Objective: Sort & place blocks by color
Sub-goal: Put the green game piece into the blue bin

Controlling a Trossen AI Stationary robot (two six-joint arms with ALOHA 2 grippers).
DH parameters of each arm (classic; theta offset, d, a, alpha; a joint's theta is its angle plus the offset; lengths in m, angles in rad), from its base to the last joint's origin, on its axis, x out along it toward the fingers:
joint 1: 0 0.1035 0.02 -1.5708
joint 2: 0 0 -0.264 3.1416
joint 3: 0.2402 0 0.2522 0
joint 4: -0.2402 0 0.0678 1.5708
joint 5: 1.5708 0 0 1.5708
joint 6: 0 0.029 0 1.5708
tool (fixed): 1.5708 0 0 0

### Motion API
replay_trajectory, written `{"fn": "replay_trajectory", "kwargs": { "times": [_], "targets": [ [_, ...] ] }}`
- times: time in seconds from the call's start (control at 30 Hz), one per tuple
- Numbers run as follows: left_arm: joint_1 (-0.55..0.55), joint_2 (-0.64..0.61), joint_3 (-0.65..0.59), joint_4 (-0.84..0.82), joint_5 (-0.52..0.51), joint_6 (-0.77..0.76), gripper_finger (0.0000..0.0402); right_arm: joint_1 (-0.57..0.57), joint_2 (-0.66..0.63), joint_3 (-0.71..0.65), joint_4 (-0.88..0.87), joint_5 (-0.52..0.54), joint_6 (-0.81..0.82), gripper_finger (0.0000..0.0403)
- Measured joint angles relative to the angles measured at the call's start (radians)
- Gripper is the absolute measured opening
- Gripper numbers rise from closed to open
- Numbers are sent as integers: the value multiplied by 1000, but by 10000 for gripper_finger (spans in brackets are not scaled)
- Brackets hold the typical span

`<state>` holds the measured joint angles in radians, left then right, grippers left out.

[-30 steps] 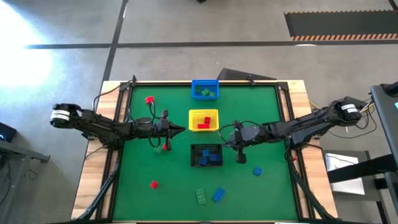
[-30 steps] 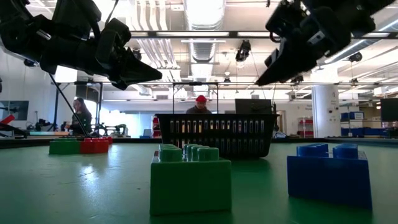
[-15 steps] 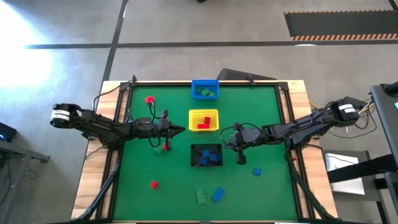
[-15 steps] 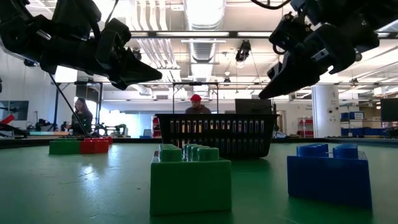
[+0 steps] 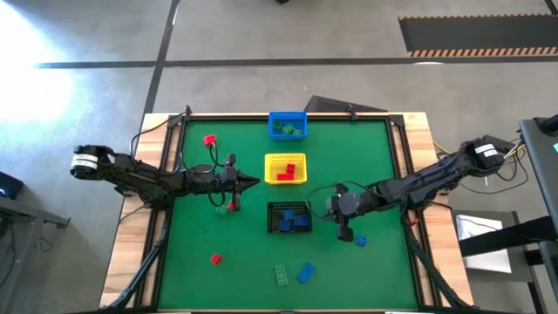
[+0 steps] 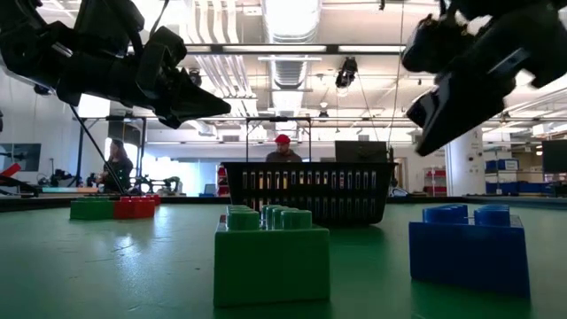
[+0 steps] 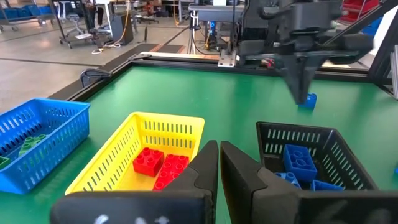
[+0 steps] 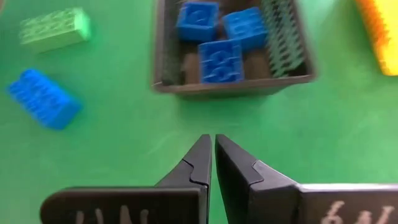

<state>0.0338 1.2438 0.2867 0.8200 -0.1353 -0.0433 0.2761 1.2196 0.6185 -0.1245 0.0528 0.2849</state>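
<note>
Loose blocks lie on the green table: a blue one near my right gripper, a blue and a green one near the front edge, red ones at the left, and a red-and-green pair under my left arm. My right gripper hangs shut and empty just right of the black basket, slanting down at bare table. My left gripper hovers shut and empty left of the yellow basket.
The blue basket at the far edge holds green blocks, the yellow basket red blocks, and the black basket blue blocks. The three stand in a row down the table's middle. People show in the room beyond the table in the low view.
My right gripper has swung toward the table's near edge, sunk a little and tipped further down, rolling about its own axis; it stays shut and empty.
</note>
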Motion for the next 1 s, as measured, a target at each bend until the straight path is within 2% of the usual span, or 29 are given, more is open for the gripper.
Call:
{"fn": "replay_trajectory", "kwargs": {
  "times": [0.27, 0.37, 0.5, 0.57, 0.63, 0.83, 1.0],
  "targets": [
    [-1, 0, 0, -1, 18, 2, 0, 145, 1, 29, -26, 12, 64, 18],
    [-1, 0, 0, -15, 84, 5, 0, 175, 1, 44, -75, 48, 69, 29],
    [-2, -17, 6, -48, 229, 1, 0, 186, 1, 38, -164, 56, 96, 30],
    [-14, -40, 25, -125, 276, 1, 0, 189, 1, 11, -131, 56, 82, 20],
    [-37, -70, 55, -256, 273, 1, 0, 189, 1, -17, -73, 60, 60, 12],
    [-129, -148, 169, -673, 154, -31, 0, 189, 0, -71, 46, 130, 49, 9],
    [-219, -162, 241, -913, 115, -131, 0, 189, 0, -80, 58, 185, 55, 9]
  ]
}}
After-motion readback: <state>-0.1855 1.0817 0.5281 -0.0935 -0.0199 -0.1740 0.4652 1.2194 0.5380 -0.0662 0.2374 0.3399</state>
